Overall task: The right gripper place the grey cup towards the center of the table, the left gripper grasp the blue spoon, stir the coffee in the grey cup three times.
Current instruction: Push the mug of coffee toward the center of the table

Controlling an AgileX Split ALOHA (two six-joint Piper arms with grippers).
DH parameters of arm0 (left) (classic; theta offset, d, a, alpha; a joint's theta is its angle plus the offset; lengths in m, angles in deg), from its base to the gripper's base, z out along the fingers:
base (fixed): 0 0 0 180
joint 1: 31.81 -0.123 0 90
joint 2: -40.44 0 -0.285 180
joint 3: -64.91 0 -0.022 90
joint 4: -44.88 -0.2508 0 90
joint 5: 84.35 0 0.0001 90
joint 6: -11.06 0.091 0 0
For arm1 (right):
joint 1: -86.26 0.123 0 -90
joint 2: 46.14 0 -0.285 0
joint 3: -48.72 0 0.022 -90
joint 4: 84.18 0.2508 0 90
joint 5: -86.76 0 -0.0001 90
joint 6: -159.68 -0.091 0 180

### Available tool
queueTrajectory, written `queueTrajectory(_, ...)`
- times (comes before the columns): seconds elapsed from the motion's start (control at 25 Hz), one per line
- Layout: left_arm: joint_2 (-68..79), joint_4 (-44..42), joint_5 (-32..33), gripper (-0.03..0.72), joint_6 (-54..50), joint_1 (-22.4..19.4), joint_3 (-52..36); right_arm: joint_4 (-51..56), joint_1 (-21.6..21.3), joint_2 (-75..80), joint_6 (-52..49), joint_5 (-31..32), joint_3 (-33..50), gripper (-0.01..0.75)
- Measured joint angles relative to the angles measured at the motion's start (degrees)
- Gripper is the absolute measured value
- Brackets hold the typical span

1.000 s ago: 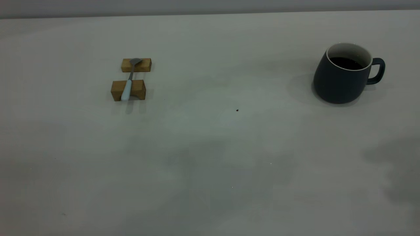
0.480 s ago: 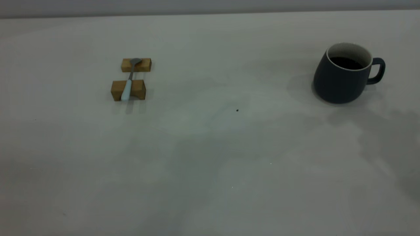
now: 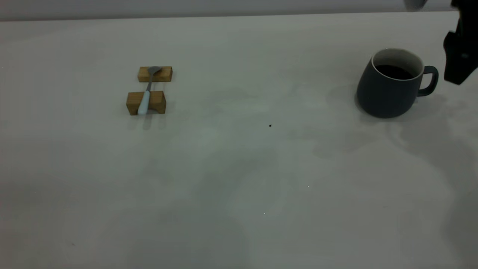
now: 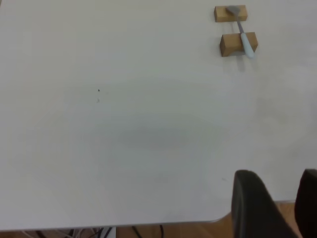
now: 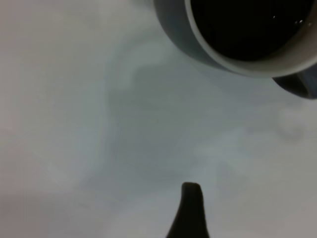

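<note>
Newly arrived at the grey cup's (image 3: 388,87) 3 o'clock, right gripper (image 3: 460,56), jaws wide open, could knock its handle (image 3: 429,80), sloshing coffee (image 3: 394,71).

On the table (image 3: 239,179), the spoon (image 3: 146,93) lies across two blocks (image 3: 146,102) at left; the cup (image 3: 388,89) stands far right, the right hand (image 3: 460,56) just beside its handle.
</note>
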Motion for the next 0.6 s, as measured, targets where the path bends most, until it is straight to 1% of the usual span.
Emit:
queueTrajectory(0.2,0.0,0.0,0.0,0.293,0.0,0.0,0.0,-5.3,0.0,4.6,2.5,-1.6,-2.6,0.705)
queueTrajectory(0.4,0.0,0.0,0.0,0.293,0.0,0.0,0.0,-7.4,0.0,7.4,7.7,-6.7,-3.3,0.701)
queueTrajectory(0.6,0.0,0.0,0.0,0.293,0.0,0.0,0.0,-10.3,0.0,10.2,10.0,-11.3,-3.7,0.7)
